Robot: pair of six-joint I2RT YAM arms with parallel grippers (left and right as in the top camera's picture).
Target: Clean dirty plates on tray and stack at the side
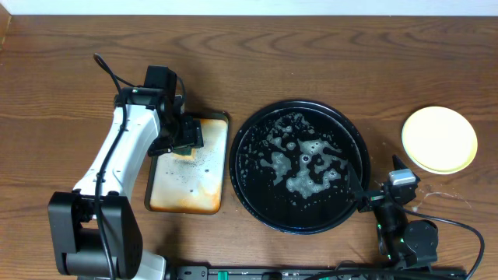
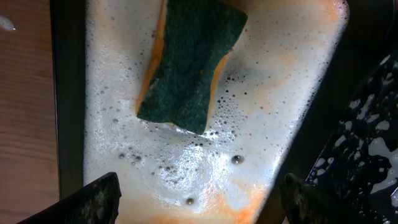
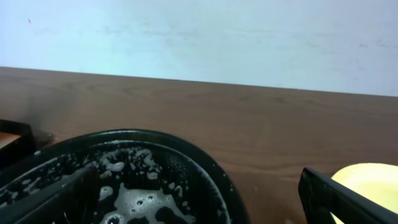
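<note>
The round black tray (image 1: 299, 167) sits mid-table, its floor covered in patches of white foam (image 3: 134, 199), and no plate shows on it. A pale yellow plate (image 1: 439, 139) (image 3: 367, 180) lies on the wood to its right; I cannot tell what is under it. My left gripper (image 1: 184, 140) (image 2: 199, 208) hangs open over the rectangular tray, and a green sponge (image 2: 193, 62) lies loose in the suds just ahead of its fingers (image 2: 93, 199). My right gripper (image 1: 377, 194) (image 3: 199, 211) is raised at the black tray's right rim, open and empty.
The orange-stained rectangular tray (image 1: 189, 175) (image 2: 267, 93) lies left of the black tray, filled with soapy foam. Bare wooden table (image 1: 327, 54) runs along the back. A cable (image 1: 109, 70) trails from the left arm, and another (image 1: 459, 225) from the right arm.
</note>
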